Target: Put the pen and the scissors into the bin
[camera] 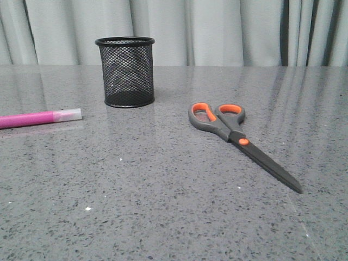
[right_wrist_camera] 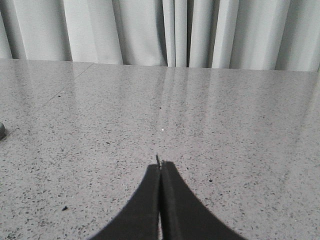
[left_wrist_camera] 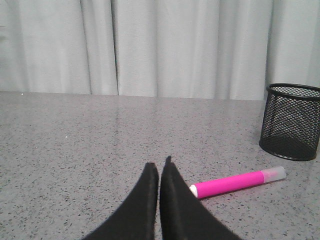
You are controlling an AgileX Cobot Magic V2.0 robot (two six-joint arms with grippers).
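The pink pen (camera: 38,117) with its whitish cap lies flat at the table's left edge in the front view; the left wrist view shows the pen (left_wrist_camera: 235,182) just beside my left gripper (left_wrist_camera: 159,166), which is shut and empty. The black mesh bin (camera: 125,71) stands upright at the back, and the bin (left_wrist_camera: 291,121) also shows in the left wrist view beyond the pen. The grey scissors (camera: 239,138) with orange loops lie closed on the table's right half. My right gripper (right_wrist_camera: 160,166) is shut on nothing, over bare table.
The speckled grey table (camera: 163,206) ends at a pale curtain (camera: 217,27) behind it. A small dark rounded thing (right_wrist_camera: 2,131) shows at the edge of the right wrist view; what it is cannot be told.
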